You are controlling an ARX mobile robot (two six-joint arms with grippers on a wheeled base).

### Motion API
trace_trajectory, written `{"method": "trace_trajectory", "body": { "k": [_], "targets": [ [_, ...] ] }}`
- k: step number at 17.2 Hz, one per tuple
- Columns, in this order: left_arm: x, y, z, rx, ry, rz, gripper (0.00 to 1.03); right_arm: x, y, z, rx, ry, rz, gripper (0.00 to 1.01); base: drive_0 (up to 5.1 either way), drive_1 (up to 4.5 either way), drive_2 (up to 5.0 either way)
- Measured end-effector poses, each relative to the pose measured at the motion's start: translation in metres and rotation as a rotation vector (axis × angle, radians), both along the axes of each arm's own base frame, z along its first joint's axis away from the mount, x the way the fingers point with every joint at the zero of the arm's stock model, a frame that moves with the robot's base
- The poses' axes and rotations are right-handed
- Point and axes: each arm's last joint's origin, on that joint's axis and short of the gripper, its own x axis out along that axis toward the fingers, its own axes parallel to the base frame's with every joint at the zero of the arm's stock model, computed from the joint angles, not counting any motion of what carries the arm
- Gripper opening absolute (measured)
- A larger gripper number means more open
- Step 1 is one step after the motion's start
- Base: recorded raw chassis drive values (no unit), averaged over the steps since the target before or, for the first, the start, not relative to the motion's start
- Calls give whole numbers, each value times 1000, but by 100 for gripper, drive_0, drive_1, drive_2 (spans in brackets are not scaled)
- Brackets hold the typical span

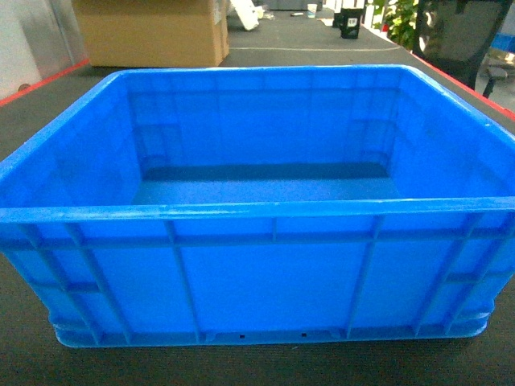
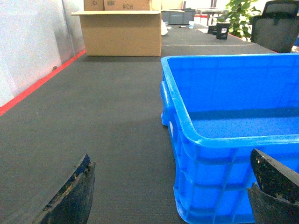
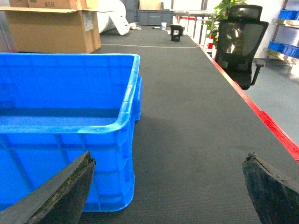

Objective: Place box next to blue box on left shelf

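Filling almost the whole head view, the box sits flat and empty on the dark ribbed surface, its near wall square to the robot and close in front of it. Neither the left shelf nor the other blue box shows in any view, so the carry has not started and the lift is the step in hand. The chief risk, as I judge it, is size: the crate is wide, and each arm can take only one side, so an uneven lift would tilt it and let the thick rim slide out of a pinch. A second risk is a bad approach; a finger that comes down on the rim instead of astride it would shove the crate across the surface. The left tool hangs low at the crate's near-left corner with its fingers spread wide, holding nothing; one finger seems to overlap the corner's outer wall, the other stands over bare surface. The right tool mirrors it at the near-right corner, equally wide and empty, its inner finger in front of the crate wall.
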Motion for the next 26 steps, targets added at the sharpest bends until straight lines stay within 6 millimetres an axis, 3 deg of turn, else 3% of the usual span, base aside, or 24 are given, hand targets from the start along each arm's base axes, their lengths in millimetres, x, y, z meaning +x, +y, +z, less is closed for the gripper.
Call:
{"method": "trace_trajectory", "body": {
  "k": [24, 25, 26],
  "targets": [
    [0, 0, 0, 0, 0, 0, 98, 0, 0, 0, 0, 0, 0, 98, 0, 0, 0],
    [0, -1, -1, -12, 39, 20, 98, 2, 5, -4, 11, 173, -144, 98, 0, 0, 0],
    [1, -3, -3, -43, 161, 92, 98, 4, 9, -7, -9, 238, -223, 98, 0, 0, 0]
  ]
}}
